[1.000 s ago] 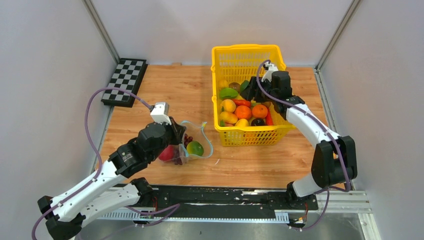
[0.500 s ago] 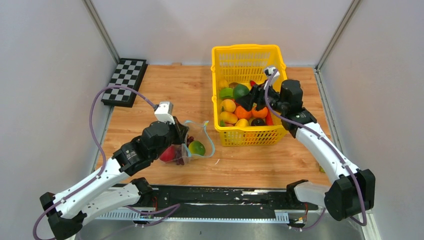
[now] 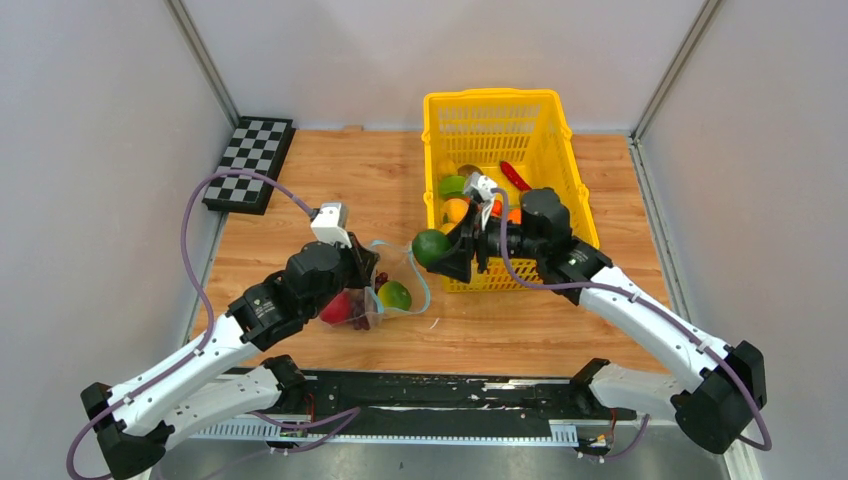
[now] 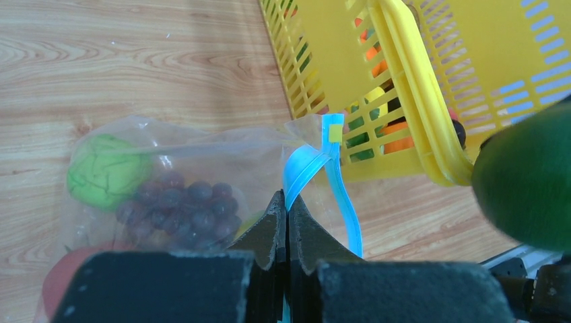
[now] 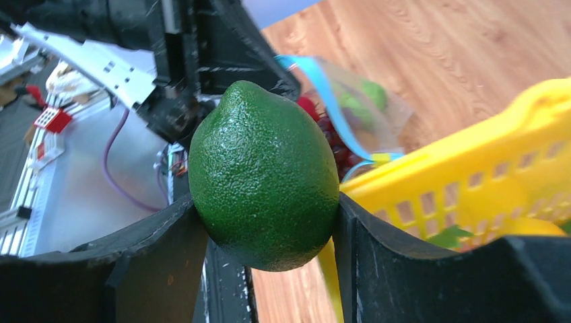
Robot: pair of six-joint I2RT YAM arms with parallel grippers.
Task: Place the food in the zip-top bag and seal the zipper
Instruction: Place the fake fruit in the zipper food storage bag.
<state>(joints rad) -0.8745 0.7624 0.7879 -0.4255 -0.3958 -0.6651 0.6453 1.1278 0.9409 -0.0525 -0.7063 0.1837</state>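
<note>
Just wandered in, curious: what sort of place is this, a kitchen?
Probably a robotics test cell, not a kitchen: plain grey panels box in a wooden table, a checkerboard lies in its far left corner, and the left arm and right arm are bolted at its near edge.

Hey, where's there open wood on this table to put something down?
Bare wood: between the checkerboard and the yellow basket, and in front of the basket, right of the zip-top bag. Crowded: the gap between bag and basket, where the right gripper holds a green fruit.
</note>
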